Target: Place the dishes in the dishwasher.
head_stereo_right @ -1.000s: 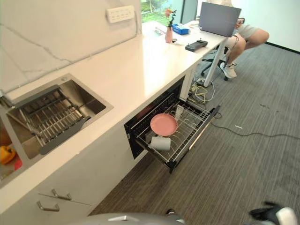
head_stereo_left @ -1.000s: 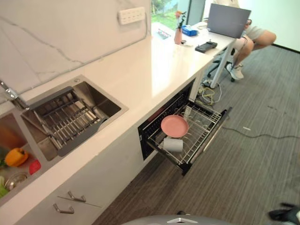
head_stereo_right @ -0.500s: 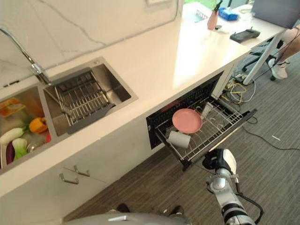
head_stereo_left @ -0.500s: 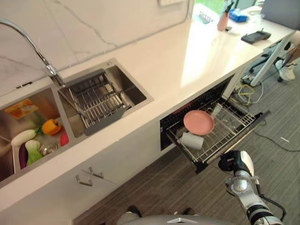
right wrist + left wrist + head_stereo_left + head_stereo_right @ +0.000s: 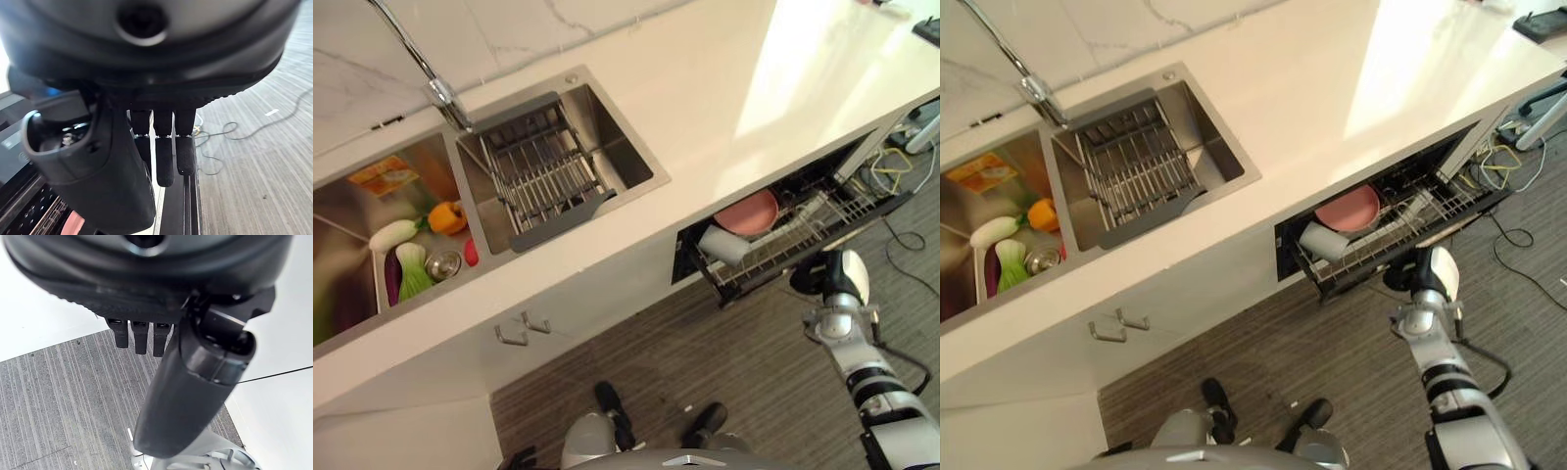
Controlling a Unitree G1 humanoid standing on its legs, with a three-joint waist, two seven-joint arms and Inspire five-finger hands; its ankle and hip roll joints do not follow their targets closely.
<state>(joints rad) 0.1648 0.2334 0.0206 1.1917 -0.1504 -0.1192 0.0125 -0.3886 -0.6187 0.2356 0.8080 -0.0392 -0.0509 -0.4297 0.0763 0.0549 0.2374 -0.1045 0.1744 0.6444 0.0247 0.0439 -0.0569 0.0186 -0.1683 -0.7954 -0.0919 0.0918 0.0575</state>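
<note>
A glossy pale worktop (image 5: 724, 88) carries a steel sink (image 5: 636, 157) with a wire drainer (image 5: 543, 176). Below its front edge, the dishwasher's wire rack (image 5: 803, 240) (pulled out) holds a round pink plate (image 5: 749, 211) and a white cup (image 5: 720, 245), apparently on its side. The right robot hand (image 5: 832, 279) pushes the rack in by its front, fingers (image 5: 164, 156) closed; the left robot hand (image 5: 195, 377) is relaxed.

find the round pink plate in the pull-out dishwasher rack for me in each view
Left eye view: the round pink plate sits right of centre, in the wire dishwasher rack under the white counter.
Right eye view: the plate lies right of centre, in the same rack.
Right wrist view: a pink sliver by the thumb, probably the plate.
Shared landmark: the right hand at the rack's front edge.
</note>
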